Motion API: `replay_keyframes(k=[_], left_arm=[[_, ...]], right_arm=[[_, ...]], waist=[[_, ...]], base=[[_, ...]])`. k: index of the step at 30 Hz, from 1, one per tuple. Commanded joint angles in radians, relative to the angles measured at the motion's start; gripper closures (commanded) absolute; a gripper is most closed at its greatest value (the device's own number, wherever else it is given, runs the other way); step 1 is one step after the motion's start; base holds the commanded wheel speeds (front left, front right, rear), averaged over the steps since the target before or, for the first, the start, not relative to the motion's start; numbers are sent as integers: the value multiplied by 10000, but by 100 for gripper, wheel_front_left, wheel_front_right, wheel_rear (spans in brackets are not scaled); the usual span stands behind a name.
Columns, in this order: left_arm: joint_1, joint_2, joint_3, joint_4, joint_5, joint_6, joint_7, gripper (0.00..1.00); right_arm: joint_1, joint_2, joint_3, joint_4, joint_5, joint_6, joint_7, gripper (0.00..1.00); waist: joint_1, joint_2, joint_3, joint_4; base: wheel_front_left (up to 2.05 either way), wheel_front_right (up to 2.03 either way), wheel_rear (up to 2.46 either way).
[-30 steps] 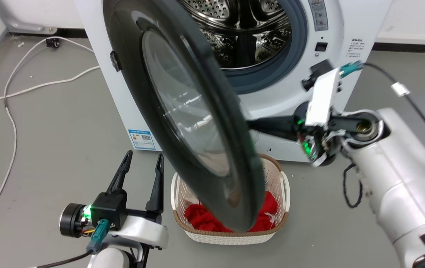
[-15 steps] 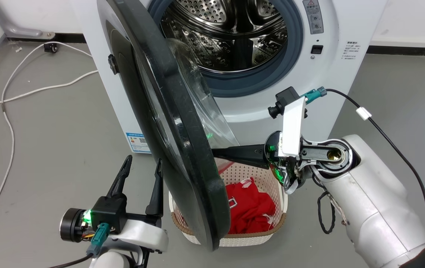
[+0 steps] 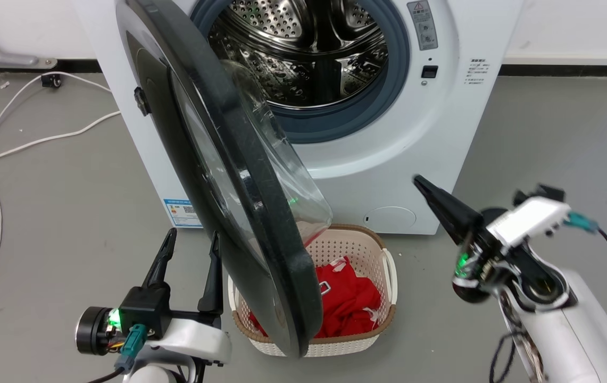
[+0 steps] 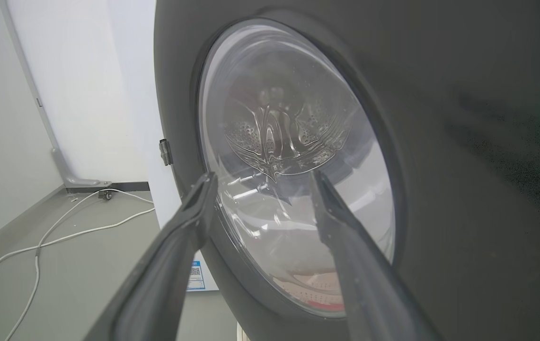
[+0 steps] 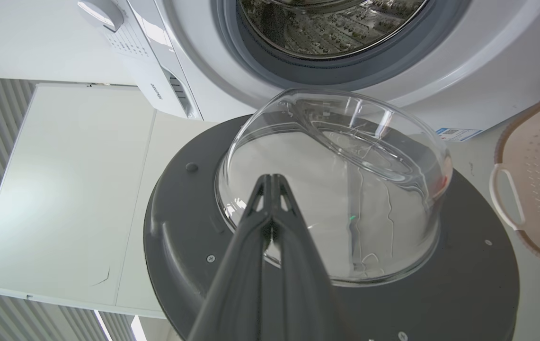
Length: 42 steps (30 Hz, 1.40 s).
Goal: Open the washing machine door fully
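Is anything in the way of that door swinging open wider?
Possibly the left gripper: it hangs with jaws open just outside the door, on the side the door must swing toward. The right gripper, jaws shut, is clear of it.

We see the washing machine door [image 3: 239, 213] standing half open, nearly edge-on to us, its glass bowl facing the steel drum [image 3: 303, 48]. Behind its lower rim sits a cream laundry basket [image 3: 390, 276] holding red cloth [image 3: 354, 303]. Our left gripper [image 3: 192, 234], fingers spread, is just beside the door. Our right gripper [image 3: 420, 182], fingers pressed together, points toward the washing machine [image 3: 441, 133], apart from the door.
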State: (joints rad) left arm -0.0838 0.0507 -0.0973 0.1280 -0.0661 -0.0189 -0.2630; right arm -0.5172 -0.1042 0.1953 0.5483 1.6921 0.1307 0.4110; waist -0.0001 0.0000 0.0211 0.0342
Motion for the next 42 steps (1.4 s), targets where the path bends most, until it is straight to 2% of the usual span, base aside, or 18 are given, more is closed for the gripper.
replay_keyframes(k=[1,4,5,6,7,12,13,15,20,23,26,30,34,38,42], left_arm=[[176,-1,53,18,24,-15,-26,0],[194,3,125,47,55,-48,-26,0],[223,3,146,61,61,-34,-26,0],[241,1,156,72,64,-40,-26,0],[252,-1,172,78,63,-43,-26,0],[350,-1,228,103,-22,-43,-26,0],[350,-1,228,103,-22,-43,-26,0],[371,-2,236,106,-49,-50,-26,0],[380,-4,268,120,-55,-29,-26,0],[398,-3,309,120,-33,-30,-26,0],[375,-4,359,91,-1,-37,-26,0],[347,-5,442,28,23,-22,-26,0],[282,-3,518,-13,61,-47,-26,0],[230,-5,569,-28,98,-71,-26,0],[232,-4,606,-43,138,-71,-26,0]], right_arm=[[624,-117,-244,-311,5,0,-408,100],[1587,-105,-695,-934,158,0,-983,98],[1922,-124,-813,-1130,120,0,-1198,66],[2235,-109,-927,-1332,96,0,-1433,40],[2535,-60,-1024,-1557,90,0,-1642,0],[3725,-90,-1057,-2459,-945,0,-3010,0],[3725,-90,-1057,-2459,-945,0,-3010,0],[3995,-97,-998,-2643,-1633,0,-3725,0],[4202,-271,-829,-2703,-4149,0,-5783,0],[4074,-401,-1059,-2615,-6177,0,-6520,0],[3977,-300,-1785,-2872,-8982,0,-6735,0],[4204,213,-2982,-4256,-12709,-1,-6755,0],[4694,454,-3159,-5727,-15784,-1,-6756,0],[5272,546,-2863,-6626,-17142,-3,-6563,0],[5901,554,-2479,-6820,-16989,-3,-6256,0]], waist=[[1,0,-77,-98],[1,0,-140,-176],[1,0,-171,-193],[1,0,-188,-207],[1,0,-200,-225],[1,0,-264,-325],[1,0,-264,-325],[1,0,-277,-348],[1,0,-283,-402],[1,0,-281,-440],[1,0,-261,-465],[1,0,-209,-490],[1,0,-154,-477],[1,0,-143,-476],[1,0,-164,-490]], base=[[0,0,0],[0,0,0],[0,0,0],[0,0,0],[0,0,0],[0,0,0],[0,0,0],[0,0,0],[0,0,0],[0,0,0],[0,0,0],[0,0,0],[0,0,0],[0,0,0],[0,0,0]])
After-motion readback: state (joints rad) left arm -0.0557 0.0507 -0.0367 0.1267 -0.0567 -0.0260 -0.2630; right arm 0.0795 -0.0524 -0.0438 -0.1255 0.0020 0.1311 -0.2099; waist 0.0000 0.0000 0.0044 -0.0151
